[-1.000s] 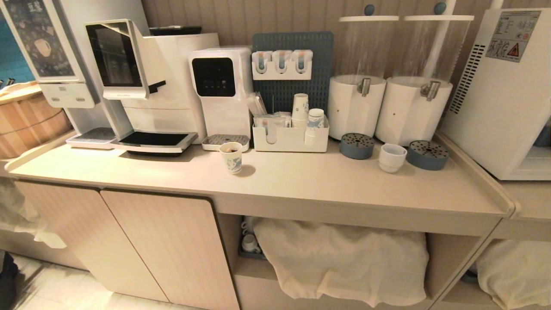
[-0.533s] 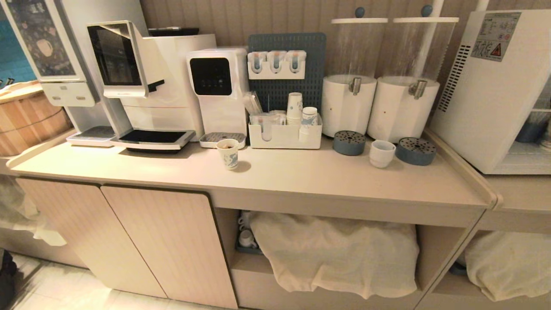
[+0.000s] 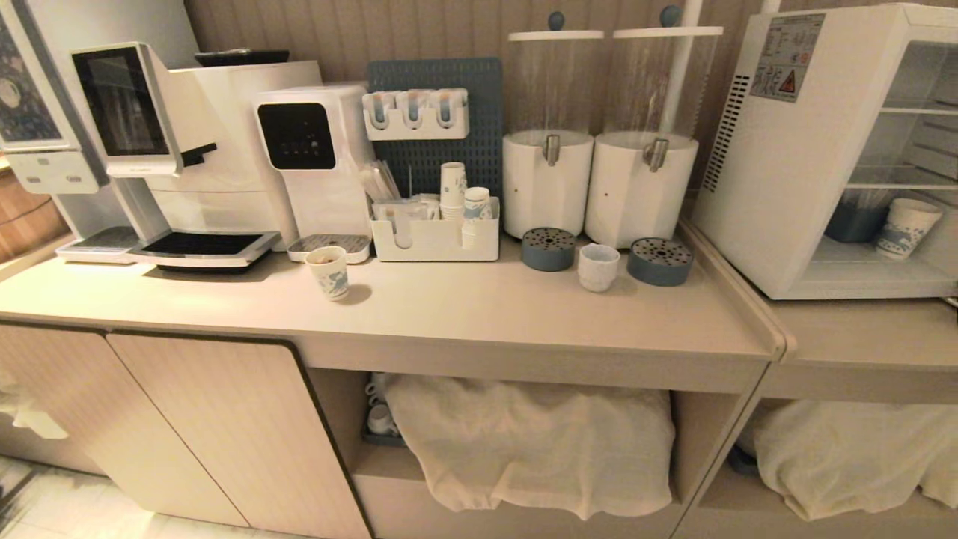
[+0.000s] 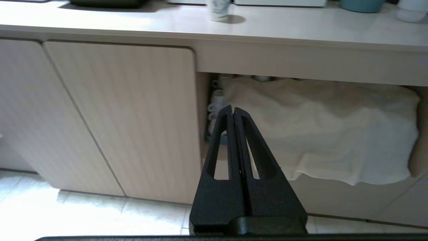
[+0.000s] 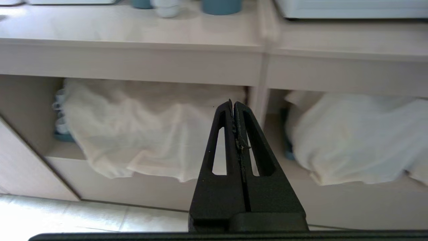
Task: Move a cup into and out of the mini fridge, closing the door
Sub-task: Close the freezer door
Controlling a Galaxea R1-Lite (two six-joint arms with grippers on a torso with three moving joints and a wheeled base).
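The small white cup (image 3: 599, 267) stands on the counter (image 3: 464, 307) between two blue drip trays, in front of the right dispenser. The white mini fridge (image 3: 778, 165) sits on the lower counter at the right, with wire shelves and a patterned paper cup (image 3: 907, 228) showing at its front. I cannot make out the door, nor tell whether it stands open. Neither arm is in the head view. My left gripper (image 4: 233, 108) and right gripper (image 5: 232, 103) are shut and empty, held low in front of the cabinet, below counter height. The cup's foot (image 5: 166, 8) shows above the right gripper.
A coffee machine (image 3: 187, 150), a water dispenser (image 3: 314, 165), a cup organiser (image 3: 438, 236) and two white drink dispensers (image 3: 591, 180) line the back of the counter. A patterned paper cup (image 3: 329, 273) stands out front. White cloths (image 3: 524, 442) fill the open shelves below.
The whole head view has slid left, so the camera has turned right and more of the fridge front shows. Nothing on the counter has moved, and both grippers stay shut.
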